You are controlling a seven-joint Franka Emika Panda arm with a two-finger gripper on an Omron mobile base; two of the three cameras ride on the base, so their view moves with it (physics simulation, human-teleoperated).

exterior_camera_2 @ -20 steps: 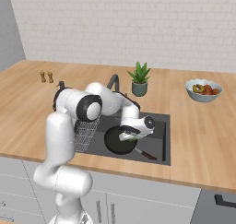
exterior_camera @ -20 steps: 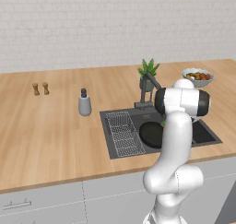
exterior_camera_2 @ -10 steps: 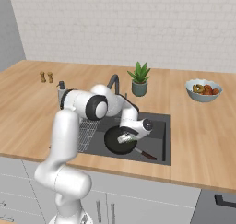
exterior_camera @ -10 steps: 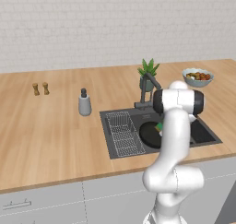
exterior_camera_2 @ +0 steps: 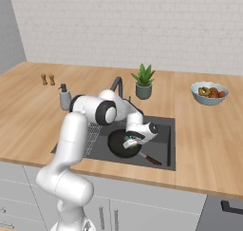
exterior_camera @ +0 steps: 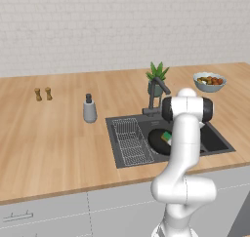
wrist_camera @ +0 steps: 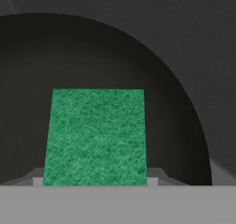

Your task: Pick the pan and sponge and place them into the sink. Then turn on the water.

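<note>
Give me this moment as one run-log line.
pan: in sink | sponge: between gripper fingers, over pan | faucet: no water seen

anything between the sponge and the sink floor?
Yes: the pan already lies in the sink, directly under the sponge at the tool. Dropped here, the sponge would likely land in the pan.

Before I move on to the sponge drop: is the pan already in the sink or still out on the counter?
In. The pan lies flat in the sink basin, handle toward the front edge, with the sponge just above it.
</note>
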